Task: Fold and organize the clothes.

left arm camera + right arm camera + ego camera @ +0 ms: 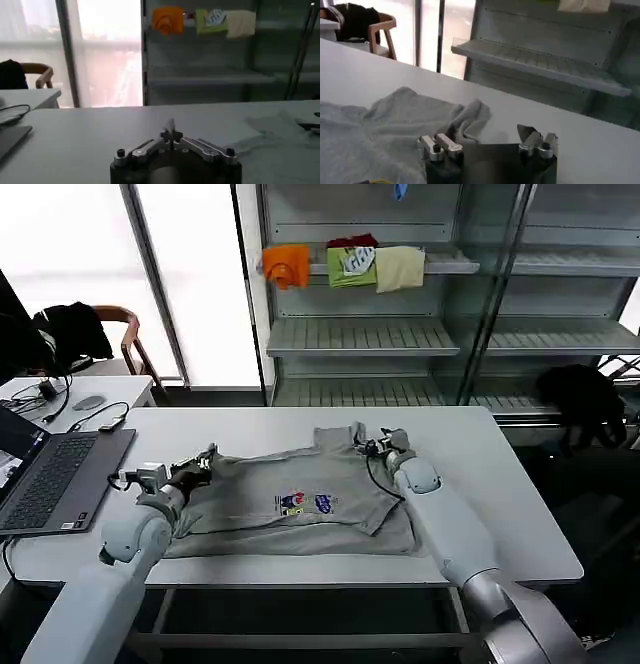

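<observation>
The light grey shirt (pixel 262 496) lies flat on the white table (pixel 500 484), chest print up, with its right side folded in and its collar bunched at the far edge. My left gripper (pixel 207 456) sits at the shirt's left edge. In the left wrist view this gripper (pixel 171 134) is shut, with a thin pale sliver of fabric pinched between the tips and the shirt (pixel 272 131) spreading off to one side. My right gripper (pixel 372 446) rests by the collar at the far right corner. In the right wrist view it (pixel 487 145) is open, with crumpled shirt fabric (pixel 395 120) beside one finger (pixel 437 146) and reaching in between the two.
An open laptop (pixel 50 474) and cables occupy the table's left end. Behind the table, shelves (pixel 360 334) hold orange (pixel 287 264), green (pixel 352 266) and cream (pixel 400 268) garments. A chair with black cloth (pixel 70 329) stands at back left. Bare tabletop runs to the shirt's right.
</observation>
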`<move>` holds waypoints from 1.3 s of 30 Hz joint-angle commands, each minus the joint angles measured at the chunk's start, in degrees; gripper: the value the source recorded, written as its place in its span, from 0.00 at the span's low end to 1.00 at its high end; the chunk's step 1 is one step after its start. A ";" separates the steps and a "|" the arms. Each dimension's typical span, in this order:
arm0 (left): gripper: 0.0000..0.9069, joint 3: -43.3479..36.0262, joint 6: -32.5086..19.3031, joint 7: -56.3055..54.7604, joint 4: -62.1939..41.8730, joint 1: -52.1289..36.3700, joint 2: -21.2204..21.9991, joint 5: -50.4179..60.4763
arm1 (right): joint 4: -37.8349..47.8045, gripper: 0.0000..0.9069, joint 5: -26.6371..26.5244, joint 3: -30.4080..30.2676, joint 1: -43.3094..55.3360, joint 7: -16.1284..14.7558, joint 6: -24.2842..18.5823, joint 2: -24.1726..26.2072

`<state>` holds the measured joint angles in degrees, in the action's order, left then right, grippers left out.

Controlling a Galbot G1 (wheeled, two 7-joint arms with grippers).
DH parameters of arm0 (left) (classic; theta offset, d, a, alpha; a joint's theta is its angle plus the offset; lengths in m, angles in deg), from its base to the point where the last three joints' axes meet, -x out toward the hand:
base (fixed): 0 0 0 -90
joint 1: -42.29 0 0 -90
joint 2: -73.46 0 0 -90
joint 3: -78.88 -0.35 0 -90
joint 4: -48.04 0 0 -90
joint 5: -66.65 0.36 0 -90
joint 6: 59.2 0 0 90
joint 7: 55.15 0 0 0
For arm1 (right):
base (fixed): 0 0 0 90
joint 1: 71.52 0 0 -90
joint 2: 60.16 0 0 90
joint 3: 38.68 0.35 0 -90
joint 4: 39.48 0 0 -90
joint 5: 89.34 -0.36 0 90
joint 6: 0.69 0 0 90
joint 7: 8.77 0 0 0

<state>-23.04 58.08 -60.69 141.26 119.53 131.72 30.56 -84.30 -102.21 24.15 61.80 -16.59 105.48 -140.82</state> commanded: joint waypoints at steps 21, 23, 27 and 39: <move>0.02 0.17 -0.34 0.40 0.58 -0.11 -0.38 -0.80 | -5.03 0.00 -3.77 -2.27 -2.65 -3.33 1.32 1.87; 0.02 0.22 -0.36 0.40 0.58 -0.16 -0.49 -0.90 | -5.23 0.00 -3.97 -2.25 -2.64 -3.40 1.23 2.06; 0.02 0.24 -0.53 0.30 0.58 -0.15 -0.56 -0.97 | -8.11 0.00 -6.09 -1.54 -2.42 -2.35 0.76 2.53; 0.02 1.85 -1.16 -1.57 -0.38 -0.70 -2.09 -1.81 | -25.68 0.00 -15.32 -3.66 -3.30 1.59 0.79 8.93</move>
<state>-21.95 56.99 -61.70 141.09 118.52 130.54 28.88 -95.35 -110.12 21.69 59.56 -17.47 106.43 -136.64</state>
